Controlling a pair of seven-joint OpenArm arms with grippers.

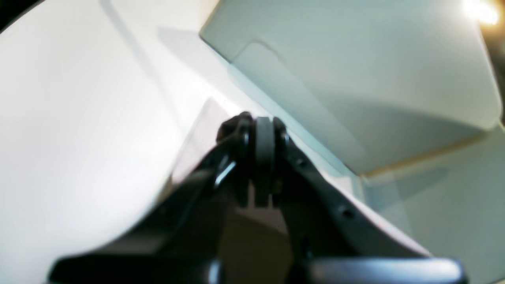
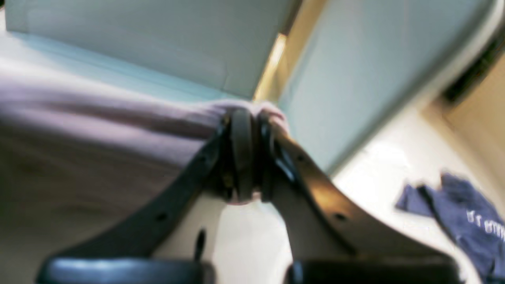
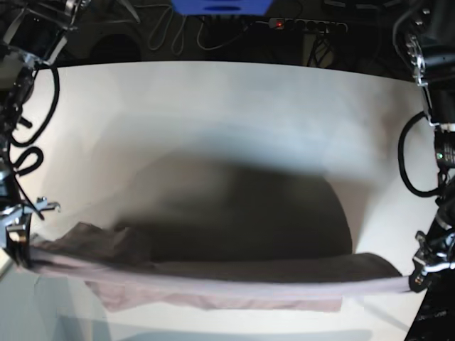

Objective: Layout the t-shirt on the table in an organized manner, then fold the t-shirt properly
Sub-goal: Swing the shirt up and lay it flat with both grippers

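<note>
White bench (image 3: 213, 106) fills the room's centre, cables at 12 o'clock. Pink t-shirt (image 3: 213, 284) is stretched low along the 6 o'clock edge, so layout looks underway and folding is not begun. Left gripper (image 3: 419, 280) at 4 o'clock and right gripper (image 3: 18, 238) at 8 o'clock each pinch one end.

Left gripper (image 1: 263, 136) pinched closed, white table (image 1: 79, 130), pale grey box (image 1: 355, 71)
</note>
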